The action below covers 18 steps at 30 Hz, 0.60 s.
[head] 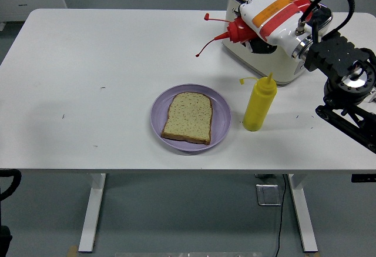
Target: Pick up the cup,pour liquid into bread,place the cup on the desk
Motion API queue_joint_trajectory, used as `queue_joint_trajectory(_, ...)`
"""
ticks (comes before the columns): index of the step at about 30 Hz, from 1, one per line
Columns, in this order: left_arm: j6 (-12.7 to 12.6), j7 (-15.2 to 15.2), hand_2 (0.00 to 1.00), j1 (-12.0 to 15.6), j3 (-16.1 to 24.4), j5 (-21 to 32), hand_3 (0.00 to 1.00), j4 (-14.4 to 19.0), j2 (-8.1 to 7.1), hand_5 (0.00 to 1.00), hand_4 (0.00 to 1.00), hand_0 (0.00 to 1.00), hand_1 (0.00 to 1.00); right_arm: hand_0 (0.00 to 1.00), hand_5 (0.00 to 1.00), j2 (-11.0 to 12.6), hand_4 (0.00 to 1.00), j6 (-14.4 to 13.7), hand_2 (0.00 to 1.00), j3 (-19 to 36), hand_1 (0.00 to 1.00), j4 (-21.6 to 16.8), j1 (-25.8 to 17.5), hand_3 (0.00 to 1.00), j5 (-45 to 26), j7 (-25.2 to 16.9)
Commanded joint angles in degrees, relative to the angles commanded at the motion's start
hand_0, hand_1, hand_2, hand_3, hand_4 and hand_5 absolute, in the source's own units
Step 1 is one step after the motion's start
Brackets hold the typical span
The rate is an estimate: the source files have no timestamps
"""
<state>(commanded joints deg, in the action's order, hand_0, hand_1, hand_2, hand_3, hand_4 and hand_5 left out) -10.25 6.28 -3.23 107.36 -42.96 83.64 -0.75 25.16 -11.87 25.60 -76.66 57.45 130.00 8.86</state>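
Fingers of the right hand (264,24) are wrapped around a red squeeze bottle (238,32), though most of them hide behind the white and orange shell of the hand, so only the grip itself reads clearly. That bottle lies tipped nearly sideways in the air, nozzle (220,37) aimed left and slightly down, its little tethered cap (206,17) dangling free beside the tip. It hangs just in front of the cream toaster (267,51) at the far right of the white worktop (106,63). Down below, well apart from the nozzle, a slice of bread (188,117) lies flat on a lilac plate (220,116) near the front edge. Just right of the plate stands a yellow squeeze bottle (258,105), upright, cap off and hanging by its strap.
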Motion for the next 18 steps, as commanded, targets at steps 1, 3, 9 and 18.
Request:
queue_joint_trajectory(1, 0.0, 0.0, 0.816, 0.0, 0.0, 0.0, 0.732, 0.0, 0.01, 0.998, 0.634, 0.781, 0.801, 0.121, 0.159, -0.2, 0.361, -0.3, 0.373, 0.2, 0.265, 0.3, -0.1, 0.436, 0.0, 0.1)
queue_joint_trajectory(3, 0.0, 0.0, 0.816, 0.1, 0.0, 0.0, 0.732, 0.0, 0.01, 0.998, 0.634, 0.781, 0.801, 0.121, 0.159, -0.9, 0.361, -1.1, 0.373, 1.6, 0.265, 2.3, -0.2, 0.436, 0.0, 0.5)
queue_joint_trajectory(9, -0.1, 0.0, 0.816, 0.4, 0.1, 0.0, 0.732, 0.0, -0.08, 0.998, 0.637, 0.782, 0.802, 0.150, 0.125, 0.4, 0.332, -2.8, 0.375, 5.9, 0.266, 4.8, -0.4, 0.439, 0.0, 2.3)
queue_joint_trajectory(18, 0.0, 0.0, 0.816, 0.2, 0.0, 0.0, 0.733, -0.1, -0.05, 0.998, 0.638, 0.784, 0.805, 0.167, 0.108, -0.3, 0.313, -2.6, 0.376, 0.3, 0.270, 3.2, 0.4, 0.433, 0.0, 1.8)
